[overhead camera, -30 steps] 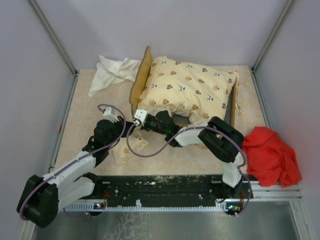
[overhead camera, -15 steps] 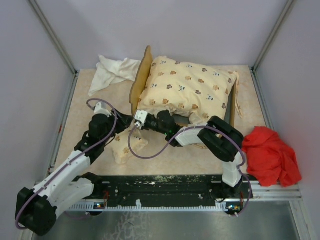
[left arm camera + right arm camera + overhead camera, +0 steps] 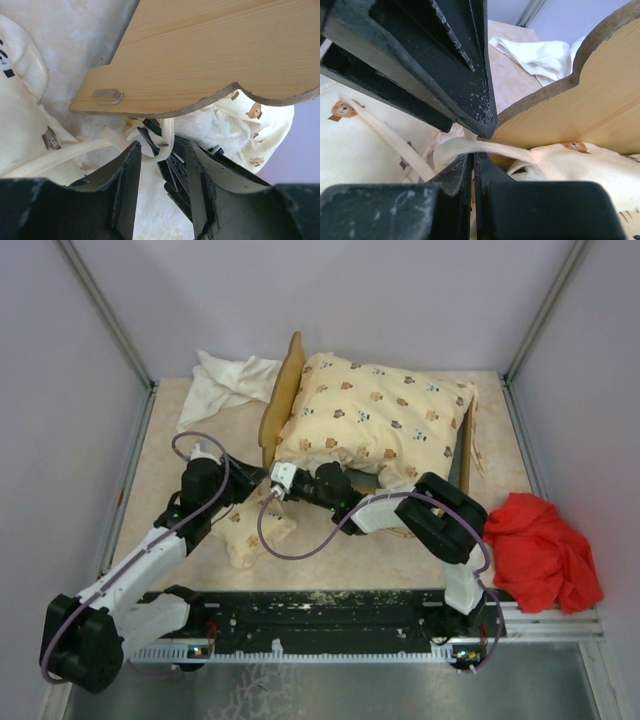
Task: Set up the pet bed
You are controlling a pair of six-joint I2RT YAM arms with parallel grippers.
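So compared to a second back, the left arm has shifted only slightly. Its left gripper (image 3: 163, 148) was clamped tight back then; now its jaws sit apart. The right gripper (image 3: 472, 162) hasn't budged and is pinched down on a cream strap (image 3: 485, 148) right at the headboard's near corner.

The pet bed sits at the back middle of the table (image 3: 180, 470). Its long axis runs left to right across the top view, with the wavy headboard (image 3: 283, 390) at the left end, leaning a bit. The animal-print cushion (image 3: 375, 420) is piled on the frame. The small pillow (image 3: 252, 533) lies on the table in front of the headboard, under the two grippers. The white cloth (image 3: 225, 385) is back left, and the red cloth (image 3: 540, 550) is off at the right edge.

The overhead view just shows a tangle of arms there. Only the right wrist view shows the strap actually squeezed between the fingers. The left wrist view adds a strap loop hanging just past its open fingertips, plus a little metal bracket (image 3: 106, 95) on the headboard's wood.
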